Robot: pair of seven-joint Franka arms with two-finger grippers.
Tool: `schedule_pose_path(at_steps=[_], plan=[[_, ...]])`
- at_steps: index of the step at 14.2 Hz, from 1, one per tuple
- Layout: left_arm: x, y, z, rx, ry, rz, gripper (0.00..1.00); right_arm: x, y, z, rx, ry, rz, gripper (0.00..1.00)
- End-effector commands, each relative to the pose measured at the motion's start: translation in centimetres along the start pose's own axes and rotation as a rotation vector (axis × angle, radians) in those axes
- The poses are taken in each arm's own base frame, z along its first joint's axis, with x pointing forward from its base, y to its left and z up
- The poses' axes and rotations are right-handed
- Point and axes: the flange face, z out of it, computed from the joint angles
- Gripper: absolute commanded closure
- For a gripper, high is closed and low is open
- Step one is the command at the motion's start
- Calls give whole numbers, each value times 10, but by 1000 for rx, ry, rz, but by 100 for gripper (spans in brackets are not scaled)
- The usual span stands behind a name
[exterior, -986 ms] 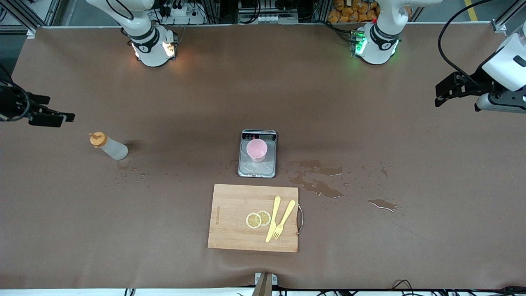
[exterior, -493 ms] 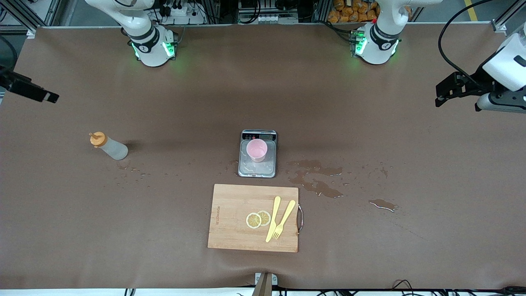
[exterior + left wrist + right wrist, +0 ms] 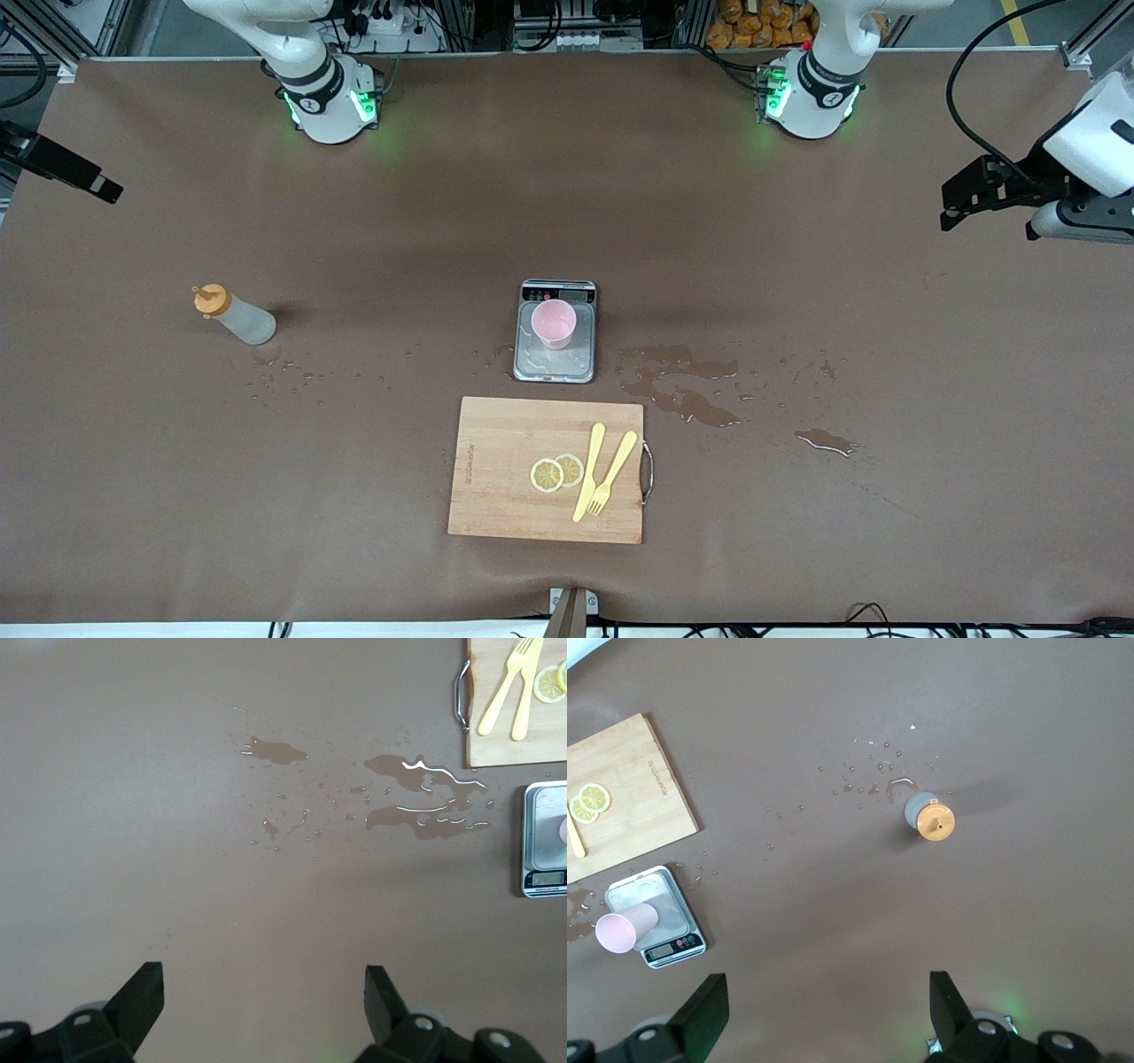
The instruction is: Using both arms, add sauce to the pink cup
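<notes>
Left claw (image 3: 259,997) hung wide open and empty over bare table (image 3: 886,549) at the left arm's end, well apart from the scale (image 3: 555,331). Right claw (image 3: 824,1010) also wide open, nothing held, over the table edge at the right arm's end; only one black finger (image 3: 62,168) showed in the front view. Pink cup (image 3: 555,322) stood upright on the scale's plate, mid table. Sauce bottle (image 3: 234,315) with orange cap stood on the table toward the right arm's end from the scale, well apart from it, small droplets (image 3: 292,372) just nearer the camera. Wet puddles (image 3: 682,381) lay beside the scale toward the left arm's end. Wooden cutting board (image 3: 496,496) lay nearer the camera than the scale, just beside it, carrying two lemon slices (image 3: 556,472), a yellow knife (image 3: 588,471) and a yellow fork (image 3: 612,474).
</notes>
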Motion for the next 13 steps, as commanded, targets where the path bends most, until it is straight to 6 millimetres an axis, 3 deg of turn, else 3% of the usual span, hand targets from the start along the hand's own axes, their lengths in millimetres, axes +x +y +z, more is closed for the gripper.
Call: schedule_pose_path(at_steps=[1,6,13], plan=[[-5,-2,-6,-6,4,-8,0,-1,7,-1,-28,46,-14,0],[-5,-3,-6,-4,4,-8,0,16,6,0,-31,95,-94,0],[-5,-3,-6,-4,4,-10,0,19,-5,-2,-84,137,-155,0]])
